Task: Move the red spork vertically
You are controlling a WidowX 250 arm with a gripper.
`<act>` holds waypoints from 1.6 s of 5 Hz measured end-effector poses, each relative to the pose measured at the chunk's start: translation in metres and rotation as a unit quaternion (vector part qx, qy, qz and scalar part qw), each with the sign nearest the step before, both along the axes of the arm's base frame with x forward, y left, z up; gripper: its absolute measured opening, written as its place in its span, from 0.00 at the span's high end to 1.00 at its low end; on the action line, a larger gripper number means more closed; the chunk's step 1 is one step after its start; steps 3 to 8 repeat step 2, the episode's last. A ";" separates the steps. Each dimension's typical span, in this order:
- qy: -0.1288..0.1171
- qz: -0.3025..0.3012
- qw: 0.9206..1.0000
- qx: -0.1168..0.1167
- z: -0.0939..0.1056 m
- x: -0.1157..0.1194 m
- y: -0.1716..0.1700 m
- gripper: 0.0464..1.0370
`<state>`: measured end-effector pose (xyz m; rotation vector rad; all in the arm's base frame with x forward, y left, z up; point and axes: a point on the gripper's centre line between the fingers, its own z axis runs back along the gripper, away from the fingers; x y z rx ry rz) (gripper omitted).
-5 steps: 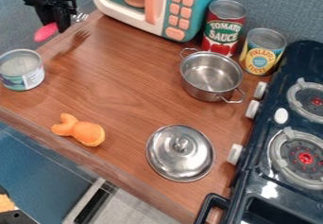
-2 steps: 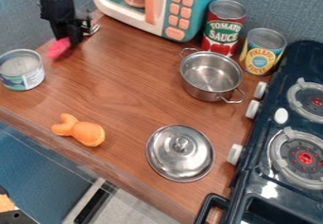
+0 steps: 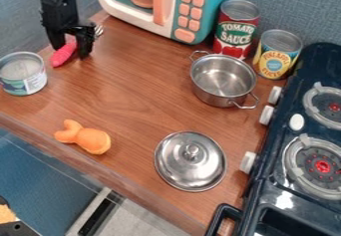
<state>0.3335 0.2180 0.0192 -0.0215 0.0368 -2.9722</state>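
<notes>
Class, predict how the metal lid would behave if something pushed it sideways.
The lid would probably slide rather than roll, since it lies flat with its knob up. It looks stiff, being shiny metal, and its smooth surface may be slippery to grip.

The microwave (image 3: 172, 16) is teal, white and coral pink.

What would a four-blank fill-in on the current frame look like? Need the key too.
The gripper is at the spork, whose tines point toward the image's upper ____.
The lid is ____ (on/off) the pot.
The stuffed toy is coloured ____.
The stove shows this many burners: ____.

Missing words: right; off; orange; two.
</notes>
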 end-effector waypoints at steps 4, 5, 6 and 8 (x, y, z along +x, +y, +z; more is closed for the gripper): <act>0.006 -0.025 1.000 -0.002 0.033 0.003 0.002 0.04; 0.006 -0.025 1.000 -0.002 0.033 0.003 0.002 0.04; 0.006 -0.025 1.000 -0.002 0.033 0.003 0.002 0.04; 0.006 -0.025 1.000 -0.002 0.033 0.003 0.002 0.04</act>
